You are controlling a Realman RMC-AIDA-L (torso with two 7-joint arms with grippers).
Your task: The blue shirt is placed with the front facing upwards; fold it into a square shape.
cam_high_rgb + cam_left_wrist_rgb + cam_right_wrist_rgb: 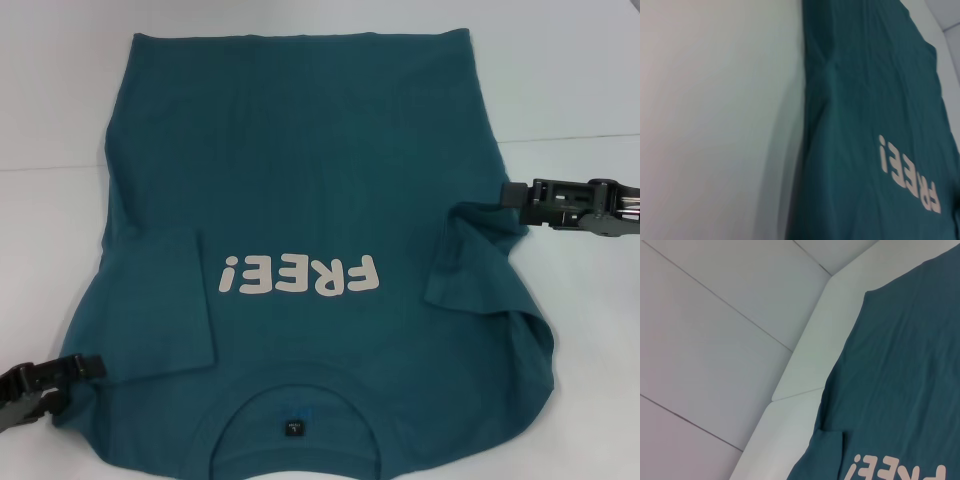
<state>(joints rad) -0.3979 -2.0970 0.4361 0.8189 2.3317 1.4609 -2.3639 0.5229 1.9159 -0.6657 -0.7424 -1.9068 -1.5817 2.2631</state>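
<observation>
The blue shirt [300, 190] lies flat on the worktop [50, 90], collar toward the near edge, hem toward the far edge. Both sleeves are folded inward onto the body. The left claw [85, 367] sits at the shirt's near-left corner; the right claw [512, 195] at the right side, mid-depth.

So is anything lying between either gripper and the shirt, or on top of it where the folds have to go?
Nothing visible does. The left gripper sits at the blue shirt by its near left shoulder, the right gripper at its right edge beside the folded-in sleeve. Only the shirt lies on the white table.
</observation>
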